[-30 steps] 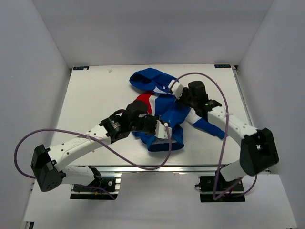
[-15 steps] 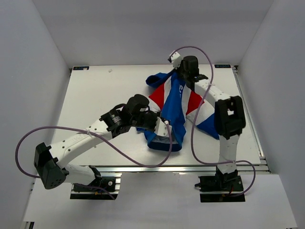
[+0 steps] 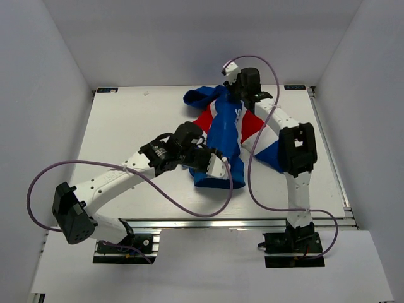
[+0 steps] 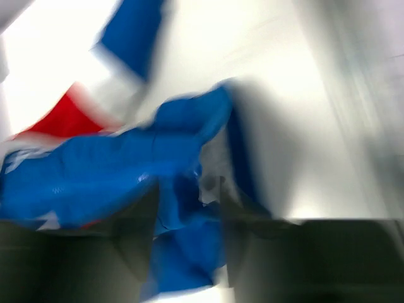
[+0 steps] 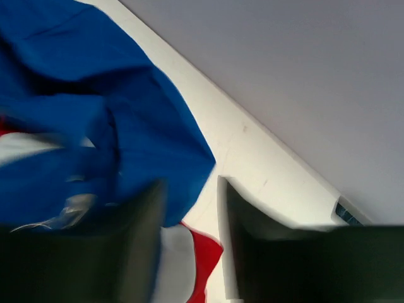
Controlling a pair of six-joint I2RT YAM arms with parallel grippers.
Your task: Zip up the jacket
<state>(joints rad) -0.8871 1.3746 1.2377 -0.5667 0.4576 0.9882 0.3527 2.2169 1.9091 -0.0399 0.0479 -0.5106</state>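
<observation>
The jacket [image 3: 225, 136] lies on the right half of the counter [image 3: 126, 126], drawn out in a long blue band between my two arms. Its near hem is at my left jaws and its far end is at my right jaws, by the counter's back edge. Red and white panels [image 3: 203, 118] spread out on both sides of the band. The hood [image 3: 199, 98] is bunched to the left of the far end, and a blue sleeve [image 3: 276, 159] trails toward the right edge.

My left jaws sit at the near hem, just left of the band's lower end. In the left wrist view, which is blurred, my two dark fingers [image 4: 95, 265] stand a narrow gap apart. Blue cloth [image 4: 186, 252] fills that gap, and these jaws are opening to let go of the hem. Beyond them the jacket runs off to the left, blue first and then red and white, with the bare counter to the right.

My right jaws are at the far end of the band, with that arm reaching well forward. In the right wrist view the fingers [image 5: 82, 265] are parted by a narrow slot. Blue cloth [image 5: 95, 126] is heaped over the left finger and crosses the tips, and they are opening to let go of the jacket's top edge. Lower in the slot, white and red fabric shows behind, and the pale counter and back wall fill the right side.

A purple cable [image 3: 158, 196] loops from my left arm across the near edge of the counter.
</observation>
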